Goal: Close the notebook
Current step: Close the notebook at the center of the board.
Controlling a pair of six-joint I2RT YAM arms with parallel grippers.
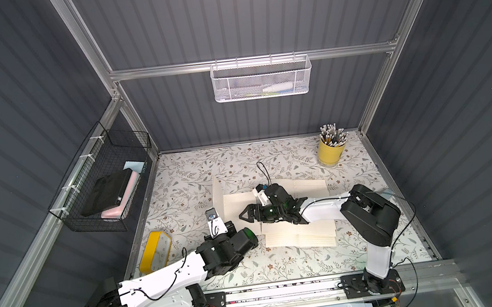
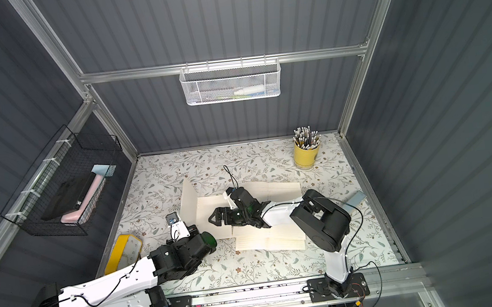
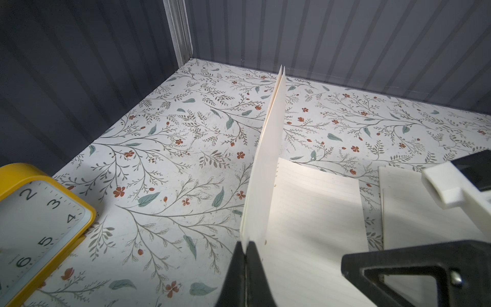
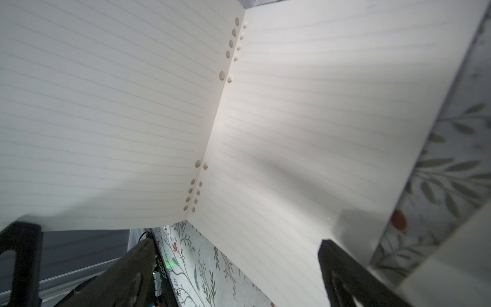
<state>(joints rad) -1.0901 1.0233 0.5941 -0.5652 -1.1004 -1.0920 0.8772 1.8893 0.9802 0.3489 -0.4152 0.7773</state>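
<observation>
Open cream paper notebook (image 1: 235, 203) lies at the middle of the floral-print table (image 1: 281, 265), loose cream lined sheets (image 1: 300, 236) just right of it; yellow cup of pencils (image 1: 330, 152) in far right corner, yellow plastic clock (image 1: 155, 255) at left edge.

blocked: right pincer (image 1: 245, 215) is hanging over the flat page (image 1: 232, 202), beside the raised leaf (image 1: 218, 194)
open: surface (image 1: 185, 182) is lying bare between leaf and clock (image 1: 155, 254)
</observation>
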